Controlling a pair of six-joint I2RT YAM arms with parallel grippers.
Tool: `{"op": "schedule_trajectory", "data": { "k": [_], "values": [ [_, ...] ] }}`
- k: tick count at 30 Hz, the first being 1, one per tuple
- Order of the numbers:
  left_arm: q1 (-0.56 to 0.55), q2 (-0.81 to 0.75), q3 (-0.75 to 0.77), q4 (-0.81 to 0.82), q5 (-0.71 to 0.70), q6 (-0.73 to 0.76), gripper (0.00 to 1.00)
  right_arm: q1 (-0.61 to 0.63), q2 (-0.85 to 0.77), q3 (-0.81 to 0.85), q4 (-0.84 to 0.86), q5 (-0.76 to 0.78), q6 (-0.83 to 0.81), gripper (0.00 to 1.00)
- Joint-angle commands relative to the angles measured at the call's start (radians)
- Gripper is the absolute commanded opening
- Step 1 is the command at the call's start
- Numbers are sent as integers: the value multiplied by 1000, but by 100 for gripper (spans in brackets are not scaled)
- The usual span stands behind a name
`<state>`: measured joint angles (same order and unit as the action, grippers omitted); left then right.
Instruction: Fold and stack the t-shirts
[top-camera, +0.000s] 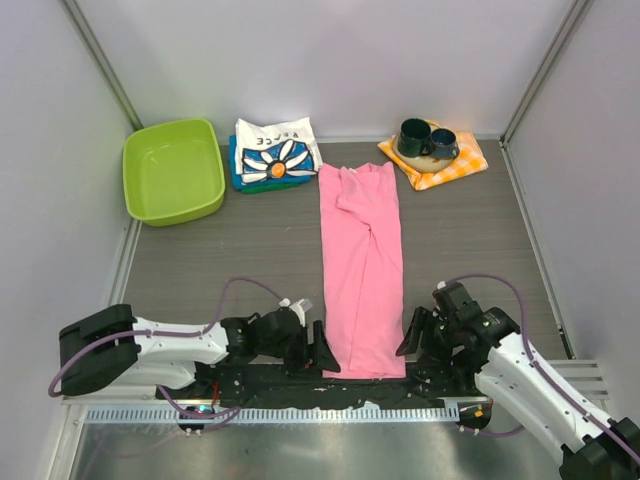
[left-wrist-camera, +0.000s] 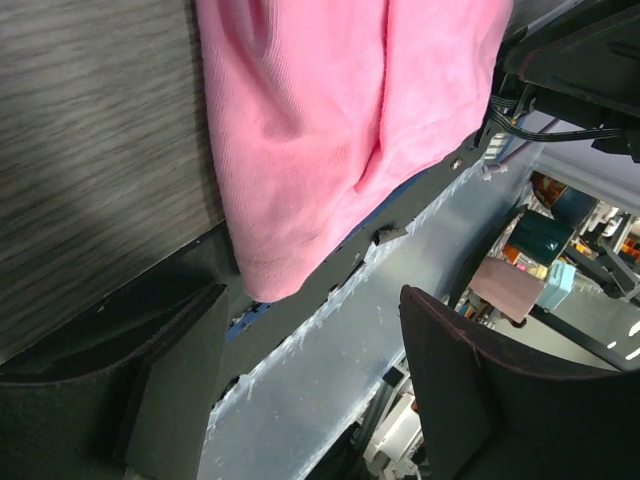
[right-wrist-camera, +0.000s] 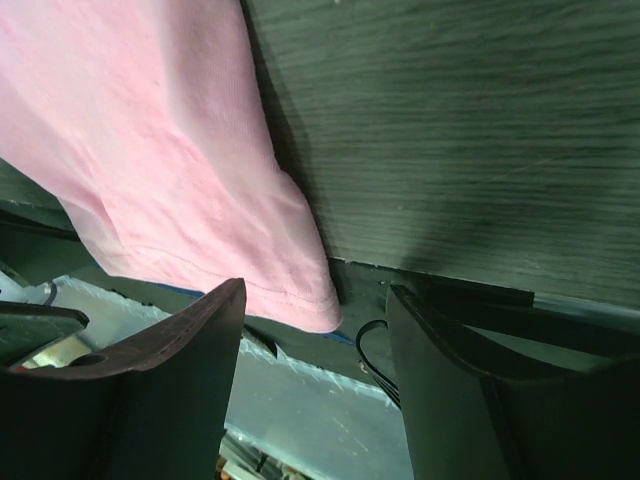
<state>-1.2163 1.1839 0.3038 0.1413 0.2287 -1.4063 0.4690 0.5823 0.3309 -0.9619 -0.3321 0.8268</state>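
Observation:
A bright pink t-shirt lies as a long narrow strip down the middle of the table, its hem hanging over the near edge. My left gripper sits at the hem's left corner, open. In the left wrist view that pink corner lies just ahead of the empty gap of the left gripper. My right gripper is open at the hem's right corner. In the right wrist view the pink corner reaches between the tips of the right gripper without being pinched. A white daisy-print shirt tops folded blue and green ones at the back.
A lime green basin stands at the back left. Two dark mugs rest on an orange-and-white checked cloth at the back right. A black strip and a metal rail run along the near edge under the hem.

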Motion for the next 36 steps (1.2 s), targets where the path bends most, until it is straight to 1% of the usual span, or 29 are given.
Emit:
{"op": "schedule_trajectory", "data": {
  "k": [1,3,8,9,12,15,16,17,18,25,28,29,31,36],
  "values": [
    [-15,-1,-51,-3,-15,-25,73,33,13,-16,67,-61,61,64],
    [-17,16,-55,21,-20,-26,71,65,30,-20,107,-67,87,63],
    [-15,83,-65,110,-29,-29,60,148,66,-23,172,-45,158,62],
    [-15,114,-65,122,-26,-29,53,170,71,-21,183,-36,166,62],
    [-15,158,-69,168,-22,-34,37,201,76,-18,196,-21,193,62],
    [-15,181,-74,190,-12,-39,29,214,65,-24,199,-13,209,62],
    [-15,184,-77,199,-12,-39,24,215,62,-27,200,-15,212,62],
    [-15,183,-78,198,-17,-39,5,217,62,-29,204,-15,218,62],
    [-15,177,-80,193,-22,-42,0,221,59,-33,206,-15,222,62],
    [-15,137,-83,158,-38,-33,0,250,65,-36,218,-10,245,57],
    [-15,132,-78,152,-42,-30,0,264,67,-43,221,-7,255,46],
    [-15,132,-77,152,-42,-29,0,267,70,-47,222,-7,256,40],
    [-14,128,-71,152,-46,-28,0,279,73,-50,232,-4,265,36],
    [4,126,-57,136,-52,-13,0,304,94,-52,247,16,276,31]
  ]
}}
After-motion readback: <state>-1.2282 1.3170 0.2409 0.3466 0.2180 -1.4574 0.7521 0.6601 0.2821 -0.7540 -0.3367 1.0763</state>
